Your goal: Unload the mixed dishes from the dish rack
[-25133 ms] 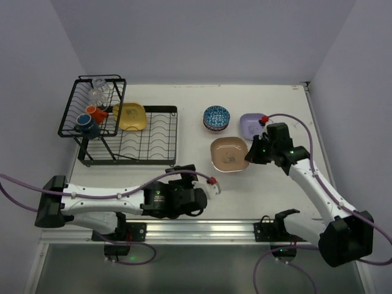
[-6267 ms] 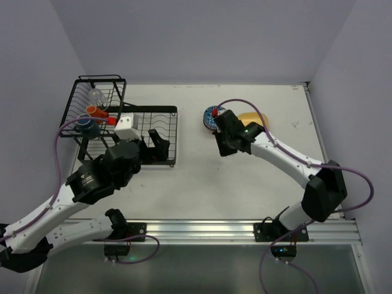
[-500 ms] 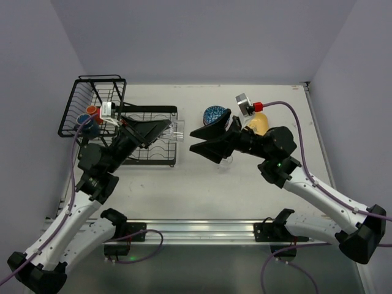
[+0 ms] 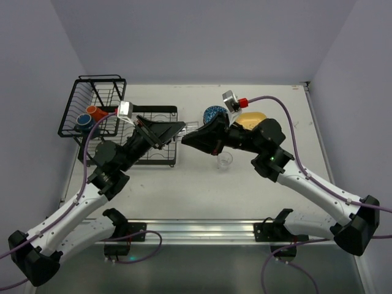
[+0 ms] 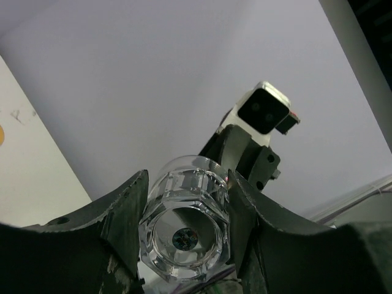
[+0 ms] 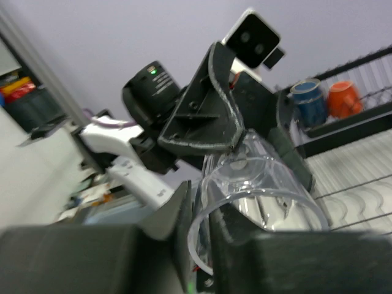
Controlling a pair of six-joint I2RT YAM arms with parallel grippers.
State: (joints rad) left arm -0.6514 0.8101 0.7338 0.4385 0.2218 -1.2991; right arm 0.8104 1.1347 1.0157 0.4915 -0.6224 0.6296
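Above the table's middle, my left gripper [image 4: 178, 129] holds a clear glass [image 5: 187, 226] sideways, shut on its faceted base [image 5: 187, 184]. My right gripper [image 4: 187, 136] meets it from the right; its fingers straddle the rim [image 6: 202, 197], one inside and one outside the glass [image 6: 263, 177], pinching the wall. A second clear glass [image 4: 225, 160] stands upright on the table below the right gripper. The black wire dish rack [image 4: 98, 92] at the back left holds an orange mug [image 4: 95, 111] and a dark mug [image 4: 84, 122] in its raised basket.
A blue-white bowl [image 4: 212, 113] and a yellow plate [image 4: 252, 119] sit on the table behind the right arm. The rack's flat slotted tray [image 4: 160, 157] lies under the left arm. Walls close the table at the left, the back and the right.
Over the last half second my left gripper carried the glass a little right. My right gripper moved left onto it and narrowed its jaws around the rim.
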